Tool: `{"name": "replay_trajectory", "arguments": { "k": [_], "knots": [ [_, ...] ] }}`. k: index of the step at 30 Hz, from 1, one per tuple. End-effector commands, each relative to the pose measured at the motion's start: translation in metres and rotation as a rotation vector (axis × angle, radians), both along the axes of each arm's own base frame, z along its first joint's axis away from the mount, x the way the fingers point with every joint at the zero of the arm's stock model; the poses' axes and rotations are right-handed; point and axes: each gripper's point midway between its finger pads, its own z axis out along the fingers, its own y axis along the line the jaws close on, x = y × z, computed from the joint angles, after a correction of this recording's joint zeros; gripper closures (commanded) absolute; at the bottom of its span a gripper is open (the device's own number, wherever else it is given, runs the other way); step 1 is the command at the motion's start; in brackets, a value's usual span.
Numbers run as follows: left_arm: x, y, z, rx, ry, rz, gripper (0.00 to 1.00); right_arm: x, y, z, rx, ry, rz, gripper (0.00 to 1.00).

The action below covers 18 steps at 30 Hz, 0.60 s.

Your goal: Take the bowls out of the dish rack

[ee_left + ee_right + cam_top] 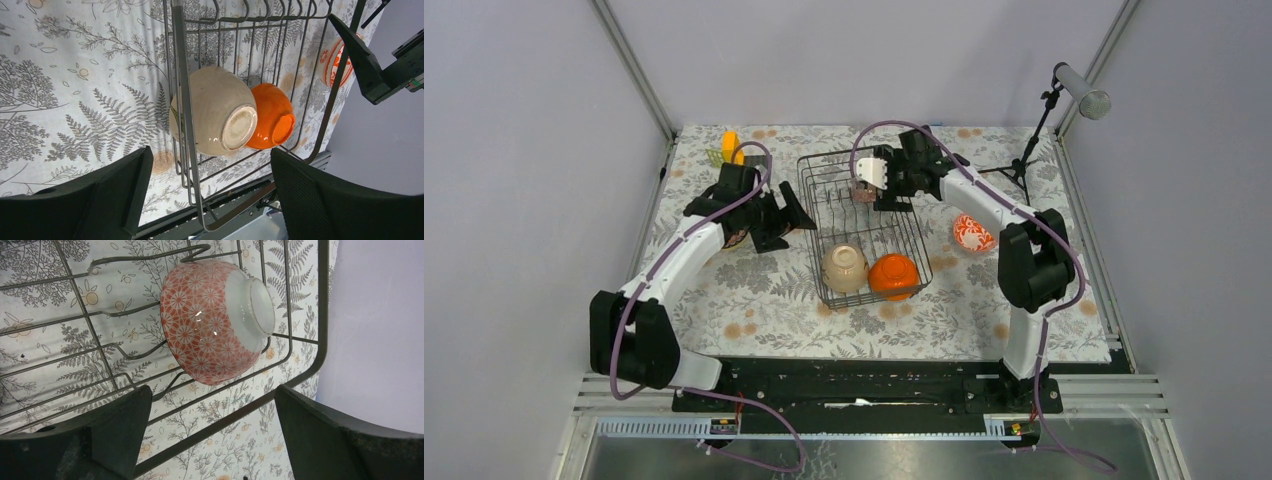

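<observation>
At the far end of the dish rack (874, 232), the right gripper (212, 395) hangs released and empty. Its jaws are spread wide to either side of the red lattice bowl (215, 320), which lies upside down and tilted against the wires in the rack's corner. The bowl's glazed wall is round and slick, so a closing that lands off-centre or too near the foot could squeeze it out sideways instead of holding it. The corner wire runs just beside the bowl's lower edge. A jaw coming down there could catch that wire, and the lift would then drag or tip the whole rack and disturb the two bowls at its near end.

Those are the beige bowl (212, 112) and the orange bowl (270, 122), both turned over with their feet showing and touching one another. The beige one is pressed against the rack's side wall. The left gripper (211, 151) hovers open and holds nothing, just beside that wall above the worktop (754, 300). Reaching in from this side, it would meet the wall first, and lifting either bowl could set its neighbour rolling. A white bowl with red bands (972, 233) sits on the worktop right of the rack, near enough to be struck when the next bowl is set down.
</observation>
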Motion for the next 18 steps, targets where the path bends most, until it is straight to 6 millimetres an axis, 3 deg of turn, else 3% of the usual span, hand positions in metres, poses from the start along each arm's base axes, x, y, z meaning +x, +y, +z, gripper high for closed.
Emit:
{"name": "replay_trajectory", "arguments": {
  "k": [1,9,13,18],
  "knots": [
    [0.002,-0.015,0.0,-0.078,0.021,-0.011,0.08,0.01,0.004,-0.001,-0.004,-0.045,0.047,0.0],
    [-0.006,-0.015,-0.004,-0.075,0.032,-0.015,0.08,0.026,0.014,-0.012,-0.025,-0.136,0.123,0.0],
    [-0.012,-0.011,-0.015,-0.052,0.046,-0.018,0.08,0.033,0.014,-0.015,-0.045,-0.175,0.14,0.0],
    [-0.014,-0.011,-0.022,-0.041,0.058,-0.028,0.09,0.033,0.018,-0.018,-0.043,-0.182,0.176,0.0]
  ]
}}
